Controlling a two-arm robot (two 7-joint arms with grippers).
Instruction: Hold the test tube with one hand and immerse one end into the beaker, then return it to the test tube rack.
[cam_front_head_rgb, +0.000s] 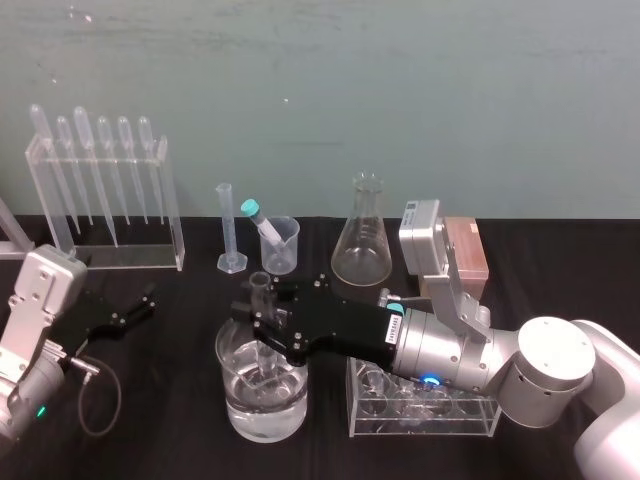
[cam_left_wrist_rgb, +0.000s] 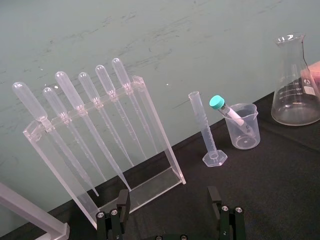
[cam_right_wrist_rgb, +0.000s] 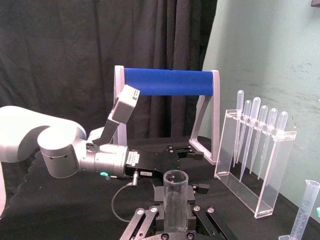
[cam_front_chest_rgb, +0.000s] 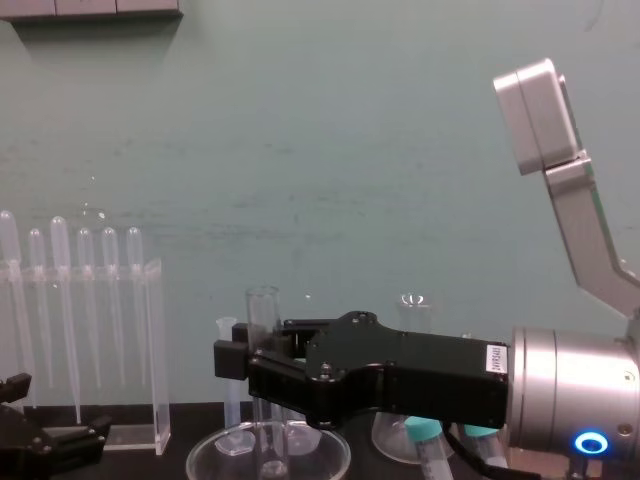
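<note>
Closest in, a wide, round beaker (cam_front_head_rgb: 240, 405) of clear glass holds water at the near middle of the black cloth (cam_front_head_rgb: 160, 440). Standing in it is the test tube (cam_front_head_rgb: 261, 288), a slim, smooth, clear cylinder with an open mouth. Its long axis is upright, mouth up, lower end down inside the beaker. Black fingers of the right gripper (cam_front_head_rgb: 258, 328) are clamped on the tube's middle. That arm reaches in level from the near right, its silver wrist over the clear plastic test tube rack. Behind it at the far right sits a low pinkish block. At the near left the left gripper (cam_front_head_rgb: 140, 303) rests with its fingers spread apart.
</note>
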